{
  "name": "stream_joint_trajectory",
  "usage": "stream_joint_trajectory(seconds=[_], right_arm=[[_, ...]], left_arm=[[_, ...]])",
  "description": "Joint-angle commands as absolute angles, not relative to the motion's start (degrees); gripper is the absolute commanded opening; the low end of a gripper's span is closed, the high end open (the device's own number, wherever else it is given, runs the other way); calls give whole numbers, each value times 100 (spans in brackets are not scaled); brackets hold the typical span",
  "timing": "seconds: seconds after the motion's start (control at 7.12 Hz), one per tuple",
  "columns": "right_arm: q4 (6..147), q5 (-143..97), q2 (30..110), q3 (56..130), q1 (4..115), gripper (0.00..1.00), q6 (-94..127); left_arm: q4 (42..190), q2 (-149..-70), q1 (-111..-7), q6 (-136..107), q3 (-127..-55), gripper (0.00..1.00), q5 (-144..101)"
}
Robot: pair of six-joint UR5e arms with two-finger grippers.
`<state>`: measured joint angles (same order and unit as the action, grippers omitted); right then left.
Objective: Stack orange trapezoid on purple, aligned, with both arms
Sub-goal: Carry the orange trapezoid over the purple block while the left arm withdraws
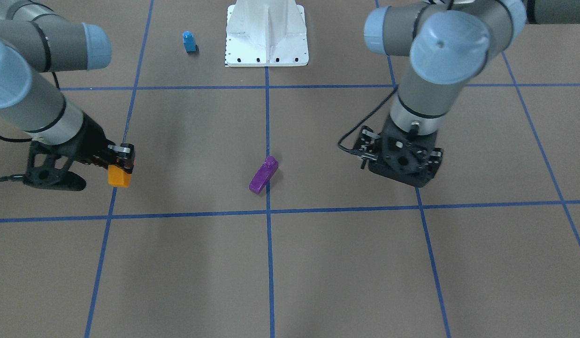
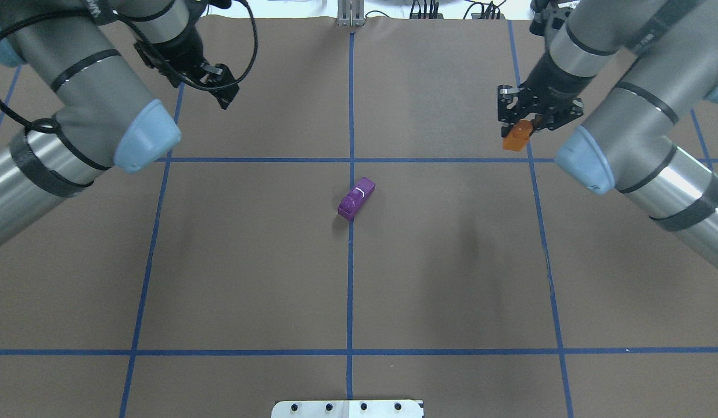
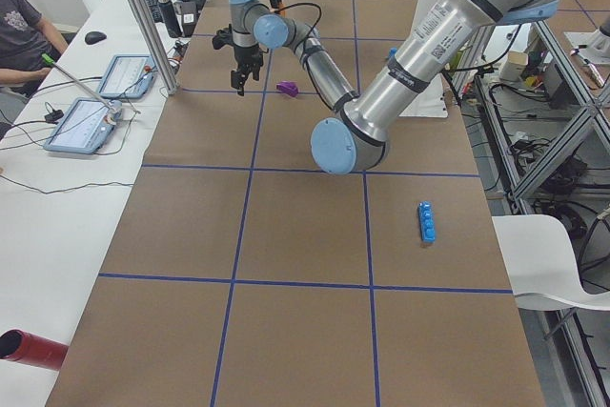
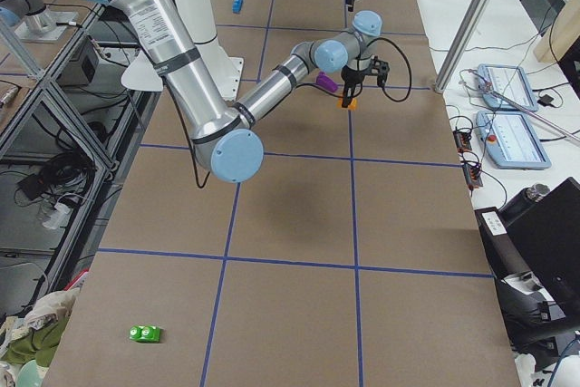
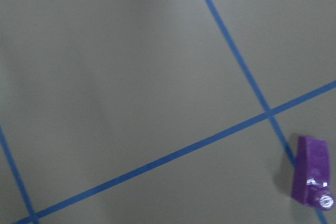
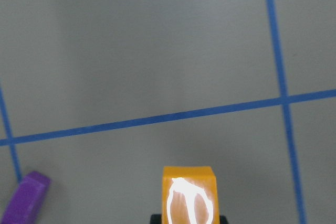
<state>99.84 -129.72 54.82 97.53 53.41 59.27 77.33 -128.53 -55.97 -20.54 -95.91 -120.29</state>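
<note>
The orange trapezoid point(image 1: 119, 176) is held in my right gripper point(image 1: 121, 165), which is shut on it, well above the table. It also shows in the overhead view point(image 2: 516, 139) and the right wrist view point(image 6: 189, 198). The purple block point(image 1: 263, 175) lies free on the centre tape line, stud up, also in the overhead view point(image 2: 356, 199) and at the left wrist view's edge point(image 5: 311, 177). My left gripper point(image 2: 218, 88) hovers far to the other side of the purple block with nothing in it; it is wide open.
A small blue single-stud block point(image 1: 189, 41) stands near the white base plate point(image 1: 266, 51). A long blue brick point(image 3: 427, 222) lies at the table's left end and a green block point(image 4: 145, 333) at its right end. Blue tape lines grid the brown table.
</note>
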Motion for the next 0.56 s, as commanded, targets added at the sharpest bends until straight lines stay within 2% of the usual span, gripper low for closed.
stream_joint_trajectory(seconds=[0.0,0.14,0.42], right_arm=[[10055,-12641,4372,9195,4714,0,7351],[10046,-12421,4177,9150,4476,0,7722],[10002,-11903,3773,8879,4028,0,8425]], left_arm=[[8187,-11241,-6525,-876,-9903,100,-12190],[8365,-10702,-6974,-470,-9888,100,-12399],[8576,-10251,-7468,-414,-9932,100,-12593]])
